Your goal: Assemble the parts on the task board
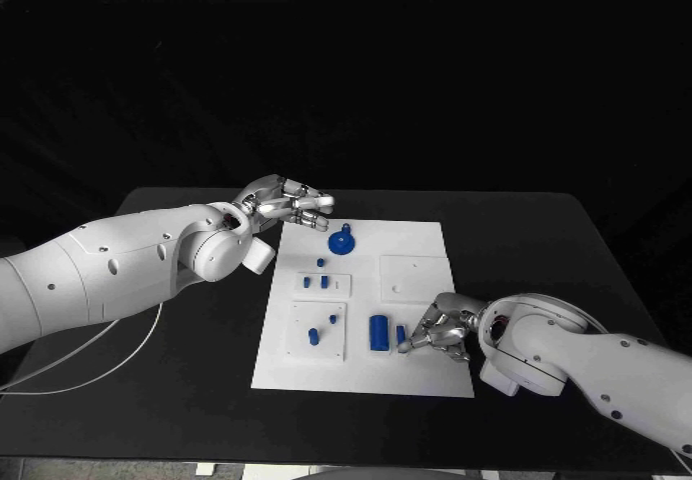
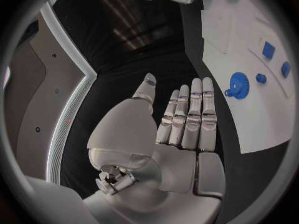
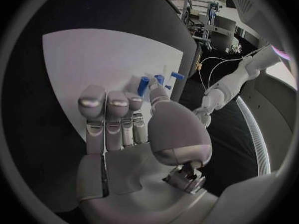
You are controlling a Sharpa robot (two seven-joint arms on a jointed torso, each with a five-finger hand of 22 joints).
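The white task board (image 1: 418,372) lies mid-table. A blue gear-shaped part (image 1: 342,240) sits near its far edge, with small blue parts (image 1: 317,282) on a raised plate in front of it. A blue cylinder (image 1: 379,332) and a slim blue peg (image 1: 401,335) stand near the front. My right hand (image 1: 440,330) hovers over the board just right of the peg, fingers curled and holding nothing; the cylinder (image 3: 143,86) shows just past its fingertips (image 3: 118,102). My left hand (image 1: 289,208) is raised by the board's far left corner, fingers straight and empty, with the gear (image 2: 238,84) beside it.
Another raised white plate (image 1: 415,277) sits on the board's right half, and a third (image 1: 317,332) at front left carries two small blue parts. A white cable (image 1: 101,345) trails over the black table on the left.
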